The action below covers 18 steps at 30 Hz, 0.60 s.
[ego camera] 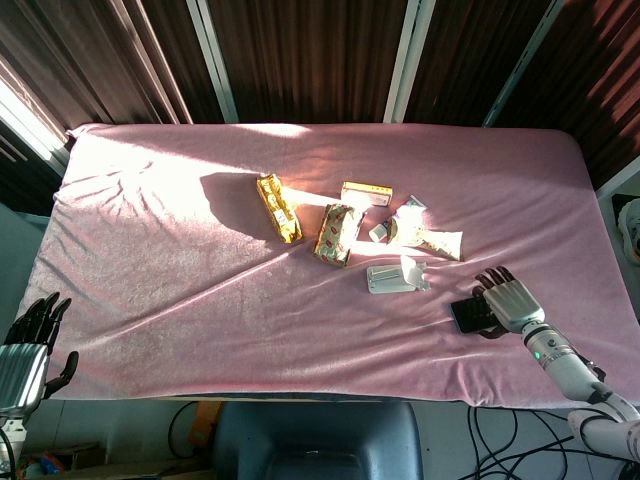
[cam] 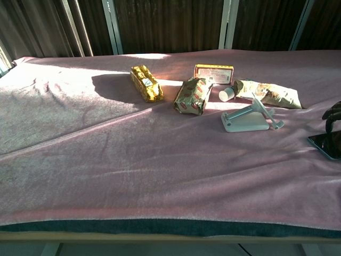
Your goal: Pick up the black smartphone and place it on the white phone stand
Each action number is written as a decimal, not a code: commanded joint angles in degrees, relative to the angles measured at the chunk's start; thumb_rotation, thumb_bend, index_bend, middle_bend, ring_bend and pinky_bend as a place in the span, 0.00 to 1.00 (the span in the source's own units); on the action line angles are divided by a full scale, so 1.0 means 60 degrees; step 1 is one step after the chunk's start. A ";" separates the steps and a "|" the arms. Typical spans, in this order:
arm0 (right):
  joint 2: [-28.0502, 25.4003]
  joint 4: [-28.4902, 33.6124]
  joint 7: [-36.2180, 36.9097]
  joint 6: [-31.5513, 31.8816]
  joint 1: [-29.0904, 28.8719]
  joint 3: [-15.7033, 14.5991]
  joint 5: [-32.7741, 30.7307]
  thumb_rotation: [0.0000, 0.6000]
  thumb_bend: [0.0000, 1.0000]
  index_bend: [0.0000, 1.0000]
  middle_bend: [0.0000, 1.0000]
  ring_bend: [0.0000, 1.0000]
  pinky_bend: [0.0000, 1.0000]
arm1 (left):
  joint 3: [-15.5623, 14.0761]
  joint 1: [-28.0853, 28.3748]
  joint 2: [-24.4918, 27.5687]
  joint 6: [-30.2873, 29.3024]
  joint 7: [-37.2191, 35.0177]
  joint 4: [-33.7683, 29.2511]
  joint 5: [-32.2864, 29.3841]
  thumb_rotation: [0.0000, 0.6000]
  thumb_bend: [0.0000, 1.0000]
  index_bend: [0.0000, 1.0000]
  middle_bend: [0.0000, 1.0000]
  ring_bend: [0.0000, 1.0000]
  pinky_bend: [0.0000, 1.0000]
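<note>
Your right hand point(ego camera: 508, 300) is covering part of the black smartphone point(ego camera: 468, 315), and the chest view's edge is cropping both.

Low, warm sunlight rakes across the pink cloth point(ego camera: 200, 270) from the far side, leaving a bright patch near the back edge and long dark shadows beside the snack packets point(ego camera: 279, 207). The near cloth lies dimmer. The dark backdrop is underexposed. Both views are fairly sharp, with mild softness at the edges.
</note>
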<state>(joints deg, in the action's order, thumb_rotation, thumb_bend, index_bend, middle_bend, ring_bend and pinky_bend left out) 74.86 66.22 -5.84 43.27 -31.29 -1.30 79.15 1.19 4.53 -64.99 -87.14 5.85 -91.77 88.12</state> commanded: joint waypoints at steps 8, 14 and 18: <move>0.0175 -0.0050 -0.0229 0.0083 -0.0010 0.0028 -0.0071 1.00 0.33 0.58 0.36 0.24 0.18 | 0.0040 -0.0029 0.0025 -0.0065 -0.0098 0.0003 -0.0008 1.00 0.41 0.00 0.00 0.00 0.17; 0.0293 -0.0098 -0.0362 0.0545 0.0150 0.0041 0.0010 1.00 0.33 0.79 0.56 0.43 0.32 | 0.0045 -0.0037 0.0040 -0.0064 -0.0147 0.0009 -0.0009 1.00 0.41 0.00 0.00 0.00 0.17; 0.0296 -0.0059 -0.0524 0.1038 0.0321 0.0037 0.0141 1.00 0.33 0.82 0.59 0.47 0.34 | 0.0050 -0.0051 0.0055 -0.0082 -0.0171 -0.0004 -0.0007 1.00 0.41 0.00 0.00 0.00 0.17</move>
<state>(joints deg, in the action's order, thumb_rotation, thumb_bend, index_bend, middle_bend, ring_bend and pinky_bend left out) 76.64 65.70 -8.44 48.34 -29.90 -1.08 79.58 1.49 4.24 -64.67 -87.62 4.84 -91.78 88.06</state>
